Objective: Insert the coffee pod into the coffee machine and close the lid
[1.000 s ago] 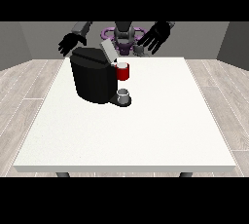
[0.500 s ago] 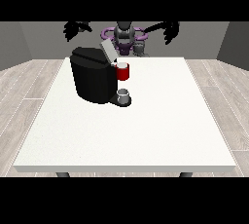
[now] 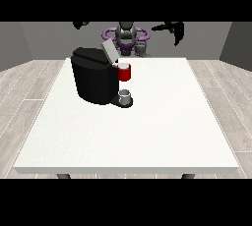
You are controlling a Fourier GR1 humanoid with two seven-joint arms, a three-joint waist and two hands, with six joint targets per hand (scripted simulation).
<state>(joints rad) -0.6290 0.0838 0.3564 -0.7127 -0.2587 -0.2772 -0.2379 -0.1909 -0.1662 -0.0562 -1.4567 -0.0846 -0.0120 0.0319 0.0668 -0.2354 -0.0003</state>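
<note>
A boxy black coffee machine [image 3: 96, 77] with raised grey lid [image 3: 109, 52] is shown on the large white tabletop [image 3: 147, 131]. A small grey cup is seen on its tray. The pod is judged light and rigid, best pinched at its sides. The raised hands' [image 3: 173, 27] finger state cannot be told.

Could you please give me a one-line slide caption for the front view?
Black coffee machine on the white table, lid raised, both hands lifted high behind it.
</note>
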